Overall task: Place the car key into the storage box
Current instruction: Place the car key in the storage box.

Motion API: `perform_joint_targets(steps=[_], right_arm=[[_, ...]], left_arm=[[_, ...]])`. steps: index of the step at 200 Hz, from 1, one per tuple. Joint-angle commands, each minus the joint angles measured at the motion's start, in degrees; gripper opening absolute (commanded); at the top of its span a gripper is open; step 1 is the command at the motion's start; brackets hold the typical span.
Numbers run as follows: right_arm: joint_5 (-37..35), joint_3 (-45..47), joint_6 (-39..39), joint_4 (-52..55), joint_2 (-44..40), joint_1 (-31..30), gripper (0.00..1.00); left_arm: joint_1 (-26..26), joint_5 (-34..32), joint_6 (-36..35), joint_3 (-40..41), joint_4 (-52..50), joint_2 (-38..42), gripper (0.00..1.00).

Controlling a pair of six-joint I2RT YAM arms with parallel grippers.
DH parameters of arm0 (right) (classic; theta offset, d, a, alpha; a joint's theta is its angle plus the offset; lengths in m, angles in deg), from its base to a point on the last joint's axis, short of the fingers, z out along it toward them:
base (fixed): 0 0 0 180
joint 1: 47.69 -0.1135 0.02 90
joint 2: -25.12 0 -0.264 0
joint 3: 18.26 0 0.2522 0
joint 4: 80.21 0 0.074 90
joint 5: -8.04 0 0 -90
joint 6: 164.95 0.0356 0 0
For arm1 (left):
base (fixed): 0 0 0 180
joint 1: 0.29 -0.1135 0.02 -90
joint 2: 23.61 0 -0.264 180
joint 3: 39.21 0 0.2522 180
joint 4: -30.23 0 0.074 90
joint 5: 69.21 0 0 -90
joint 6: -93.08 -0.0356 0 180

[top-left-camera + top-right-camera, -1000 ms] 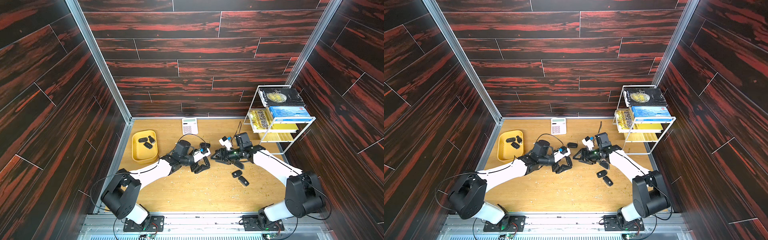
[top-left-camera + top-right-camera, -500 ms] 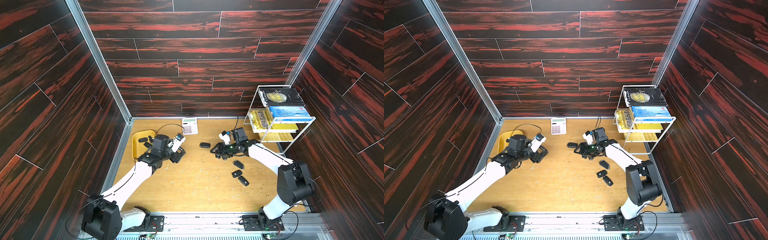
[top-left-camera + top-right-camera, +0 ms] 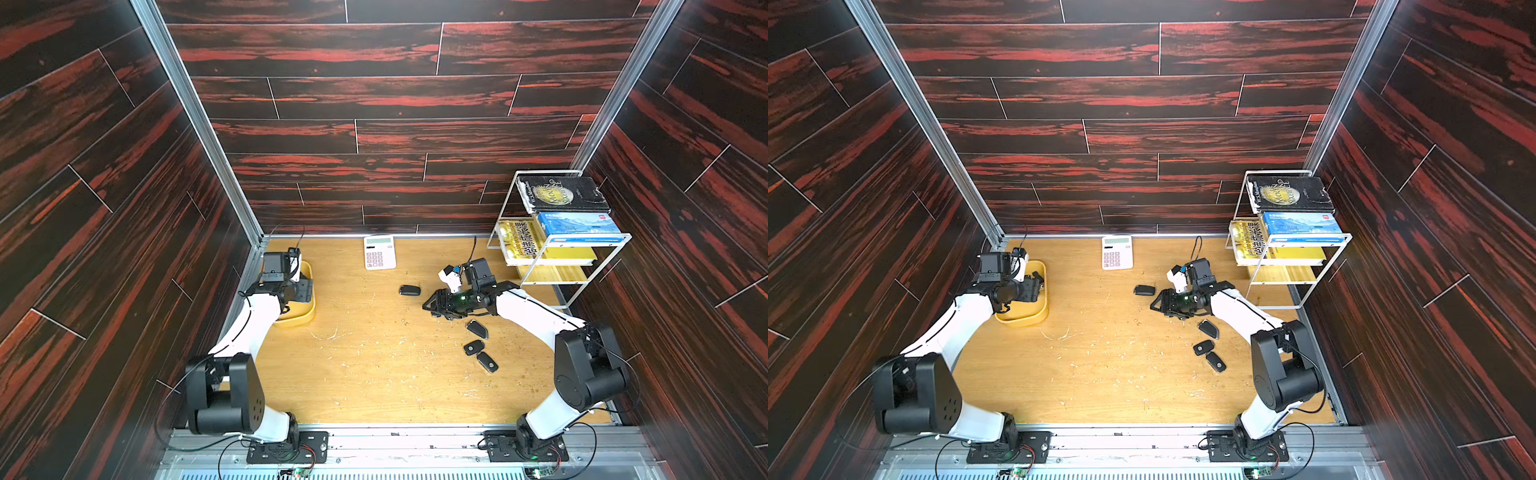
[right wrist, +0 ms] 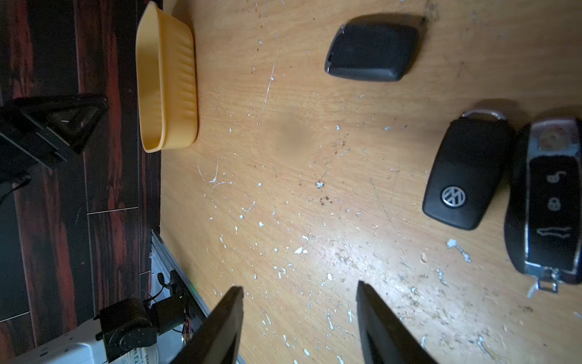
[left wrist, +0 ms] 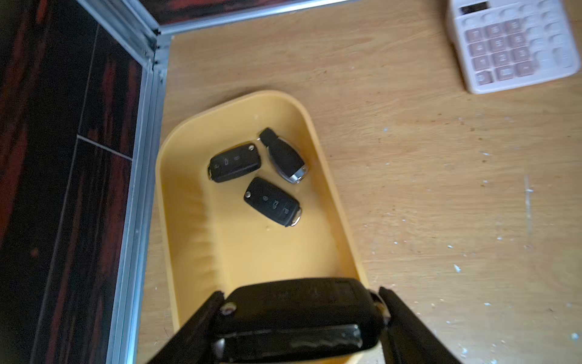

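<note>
Transfer step: my left gripper (image 5: 299,294) clamps the car key (image 5: 293,318), seemingly over the storage box (image 5: 252,252). Next: part jaws. My right gripper (image 4: 299,286) stands apart, empty.

Silver VW roundel on black car key (image 4: 466,173) on table (image 4: 315,141): only brand legible. Chrome-trimmed car key (image 4: 548,201) just beside it: open padlock, closed padlock, trunk-line icons in row. Flip car key (image 5: 272,201) in storage box (image 5: 189,220): small white button icons, blurred. Dark book (image 3: 561,194) atop wire rack (image 3: 552,284): gold title, "MOON" and "SIXPENCE" readable. Yellow book (image 3: 519,248) beneath: large Chinese characters. Calculator (image 3: 379,252) key digits illegible.
</note>
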Motion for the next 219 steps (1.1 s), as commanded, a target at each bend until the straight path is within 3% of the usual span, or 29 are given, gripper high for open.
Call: perform_joint_targets(steps=[1,69,171,204,219], right_arm=[[0.9,2.2,-1.1,-0.4,-2.0,0.2,0.61],[2.1,4.5,-1.0,-1.9,-2.7,0.2,0.61],[3.6,7.7,-0.8,-4.2,-3.5,0.2,0.61],[3.2,9.1,-0.9,-5.0,-4.0,0.2,0.61],[3.2,10.1,-0.5,-5.9,-4.6,0.2,0.61]], left_arm=[[-1.9,-1.7,1.9,-2.7,-1.0,-3.2,0.12],[-6.9,-0.3,7.8,-9.2,-4.4,-12.9,0.1],[-8.0,-0.6,7.7,-15.9,-11.3,-21.8,0.1],[-8.1,-0.7,8.3,-17.1,-11.8,-23.3,0.15],[-8.2,-0.7,7.6,-18.0,-15.7,-24.1,0.22]])
